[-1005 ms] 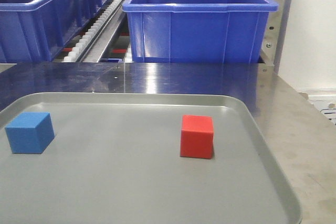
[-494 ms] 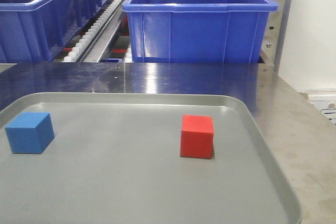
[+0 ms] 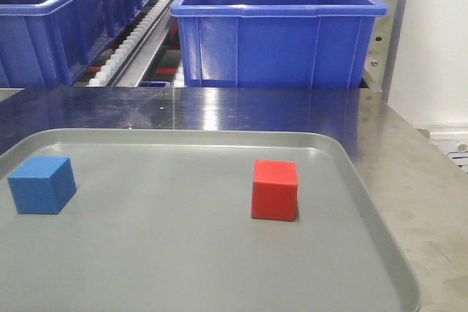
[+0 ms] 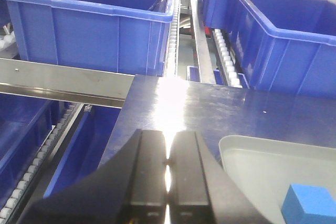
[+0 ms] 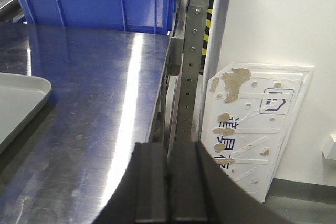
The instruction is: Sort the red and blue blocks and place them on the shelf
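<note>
We see the red block (image 3: pixel 275 190) and blue block (image 3: pixel 42 184) apart on the tray (image 3: pixel 183 268). Our left pincer (image 4: pixel 168 177) and right pincer (image 5: pixel 168 182) are closed, empty.

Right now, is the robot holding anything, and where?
Nothing. The left gripper and right gripper are shut and empty; the red cube and blue cube rest on the grey tray.

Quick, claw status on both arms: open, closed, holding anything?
Left claw: closed, holding nothing.
Right claw: closed, holding nothing.
</note>
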